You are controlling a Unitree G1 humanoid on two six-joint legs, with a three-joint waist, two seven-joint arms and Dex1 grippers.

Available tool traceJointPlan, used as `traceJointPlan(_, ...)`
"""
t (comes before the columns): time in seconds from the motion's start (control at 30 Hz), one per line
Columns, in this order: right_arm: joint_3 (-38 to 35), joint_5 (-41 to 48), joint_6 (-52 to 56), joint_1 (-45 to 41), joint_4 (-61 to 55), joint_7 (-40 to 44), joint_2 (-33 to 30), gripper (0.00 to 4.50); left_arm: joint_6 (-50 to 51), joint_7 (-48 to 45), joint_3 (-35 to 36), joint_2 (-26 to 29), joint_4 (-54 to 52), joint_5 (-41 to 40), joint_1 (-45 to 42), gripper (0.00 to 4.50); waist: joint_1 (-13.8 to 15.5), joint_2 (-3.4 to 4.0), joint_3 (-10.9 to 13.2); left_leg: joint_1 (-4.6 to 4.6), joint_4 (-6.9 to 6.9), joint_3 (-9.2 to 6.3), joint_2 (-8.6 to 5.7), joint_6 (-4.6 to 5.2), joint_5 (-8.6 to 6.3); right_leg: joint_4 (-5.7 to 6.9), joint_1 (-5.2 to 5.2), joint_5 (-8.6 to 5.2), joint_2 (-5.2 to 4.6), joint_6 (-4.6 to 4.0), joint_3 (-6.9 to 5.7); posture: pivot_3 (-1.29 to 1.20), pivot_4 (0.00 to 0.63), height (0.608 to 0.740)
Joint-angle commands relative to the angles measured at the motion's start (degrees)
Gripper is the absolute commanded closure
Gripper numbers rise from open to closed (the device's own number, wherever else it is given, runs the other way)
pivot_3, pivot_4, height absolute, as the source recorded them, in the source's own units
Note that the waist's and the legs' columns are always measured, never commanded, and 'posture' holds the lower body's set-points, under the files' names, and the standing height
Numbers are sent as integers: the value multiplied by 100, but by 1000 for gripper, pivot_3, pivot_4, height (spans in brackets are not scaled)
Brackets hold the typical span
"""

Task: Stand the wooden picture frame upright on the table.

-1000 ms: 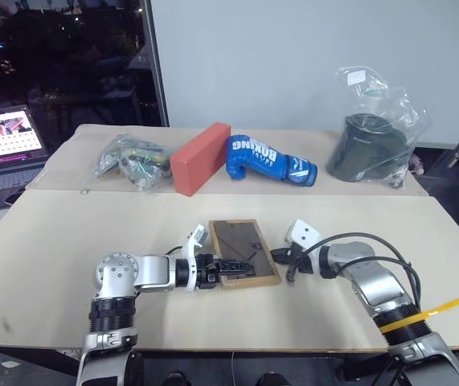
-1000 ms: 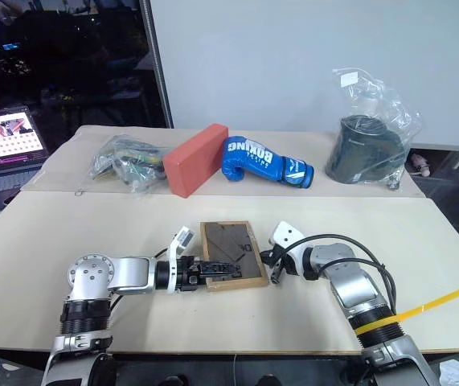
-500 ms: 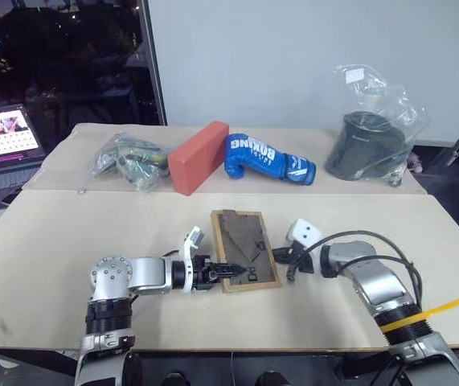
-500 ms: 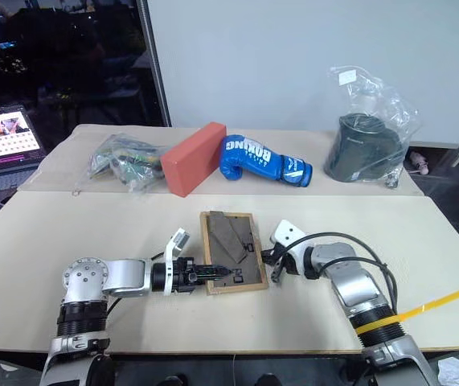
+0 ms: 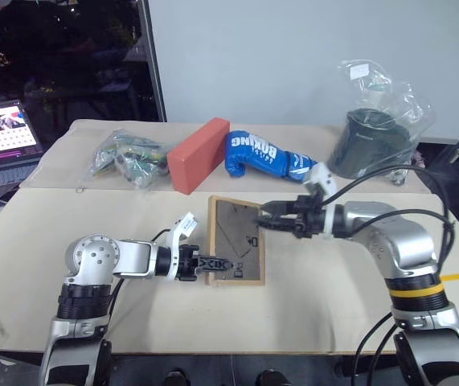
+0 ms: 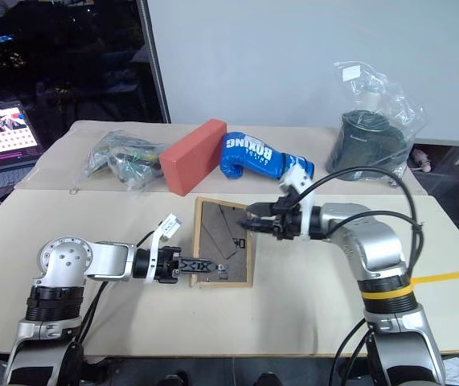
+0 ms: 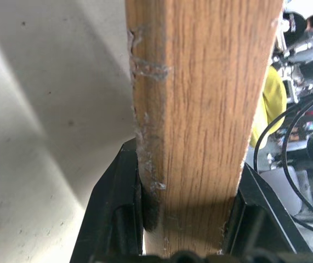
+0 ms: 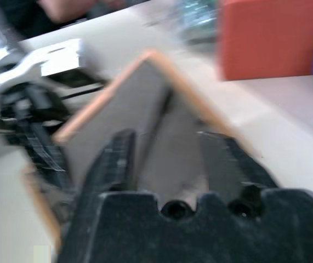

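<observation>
The wooden picture frame [image 5: 236, 240] is held tilted, dark back up, on the light-beige counter [image 5: 334, 297], its left edge clamped between the fingers of the left hand [image 5: 213, 263]. The right hand [image 5: 271, 217] is seen over the frame's far right corner, fingers parted around nothing. Beyond both hands, past the counter's seam, lie a red-orange block [image 5: 200, 156], a blue boxing glove [image 5: 265, 157], and two plastic bags [image 5: 129, 158] [image 5: 374, 133]. A laptop [image 5: 2, 129] glows left of the left hand, before a dark window
</observation>
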Motion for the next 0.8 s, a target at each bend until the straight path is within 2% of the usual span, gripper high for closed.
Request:
traceJointPlan(0.03, 274, -113, -202, -81, -48, 24, 131, 461, -26, -311, -43, 90, -458, -78, 34, 3343, -10, 0, 0, 0, 0, 0, 0, 0, 0, 0, -1, -2, 0, 3, 0, 0, 150, 720)
traceJointPlan(0.07, 338, -103, -227, -62, -52, 79, 158, 45, -54, -318, -52, 84, -504, -42, 37, 3343, -7, 1, 0, 1, 0, 0, 0, 0, 0, 1, -2, -5, 0, 8, 0, 0, 150, 720)
traceJointPlan(0.23, 512, 63, -474, 97, -388, 467, 212, 45, -50, -204, 187, -66, -267, 61, -121, 3343, 9, 0, 0, 0, 3, 0, 0, 0, 0, 0, 1, -8, 0, 14, -2, 0, 150, 720)
traceJointPlan(0.4, 444, 404, -395, 365, -990, 937, -77, 45, 33, -234, 350, -72, -33, 167, -161, 3343, 26, 0, 0, -4, 3, -3, 0, 0, 0, 0, 0, -9, 0, 15, -6, 0, 150, 720)
traceJointPlan(0.6, 182, 283, -899, 745, -1323, 1133, -563, 45, 206, -759, 572, 448, 158, -66, -386, 3343, 4, 0, 1, -3, 3, -8, 0, 0, 1, 0, 0, -9, 0, 15, -10, 0, 150, 720)
traceJointPlan(0.7, 134, -248, -1308, 874, -1105, 811, -810, 45, 225, -1174, 468, 829, 446, -592, -496, 3343, -4, 0, 1, -1, 2, -8, 0, 0, 1, 1, 0, -9, 0, 15, -10, 0, 150, 720)
traceJointPlan(0.8, -133, -410, -1416, 987, -885, 479, -971, 45, 225, -1415, 410, 1049, 565, -772, -546, 3343, 7, 0, 1, -3, 3, -9, 0, 0, 1, 0, -2, -9, -1, 14, -12, 0, 150, 720)
